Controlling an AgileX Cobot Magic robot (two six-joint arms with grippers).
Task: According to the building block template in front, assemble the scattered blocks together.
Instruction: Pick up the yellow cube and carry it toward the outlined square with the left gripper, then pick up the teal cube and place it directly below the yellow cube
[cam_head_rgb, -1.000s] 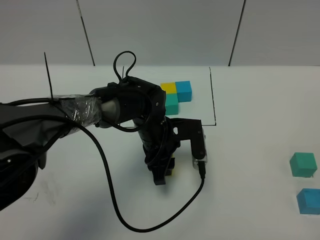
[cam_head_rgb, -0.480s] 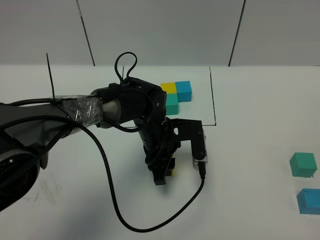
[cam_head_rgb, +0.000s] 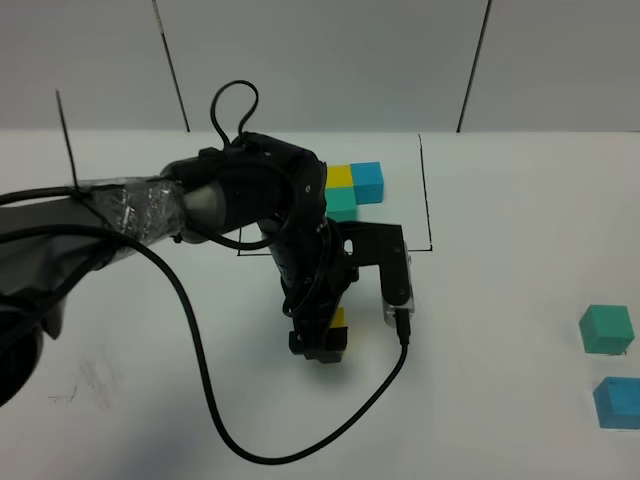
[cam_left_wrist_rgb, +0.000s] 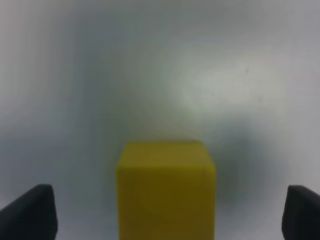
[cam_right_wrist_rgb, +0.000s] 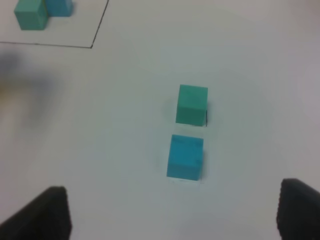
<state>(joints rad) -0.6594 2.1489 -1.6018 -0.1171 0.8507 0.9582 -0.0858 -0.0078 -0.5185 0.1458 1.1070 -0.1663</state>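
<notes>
we see left arm matte black, rounded joints | we note crinkled clear film wrap on the forearm | black cable trails in a long curve, small loop on top | wrist camera box silver-white on black bracket | left fingertips and right fingertips black, blunt, blurry

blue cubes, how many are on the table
2. One blue cube sits in the outlined template at the back; a loose blue cube lies at the right edge. The left arm may hide more.
</notes>
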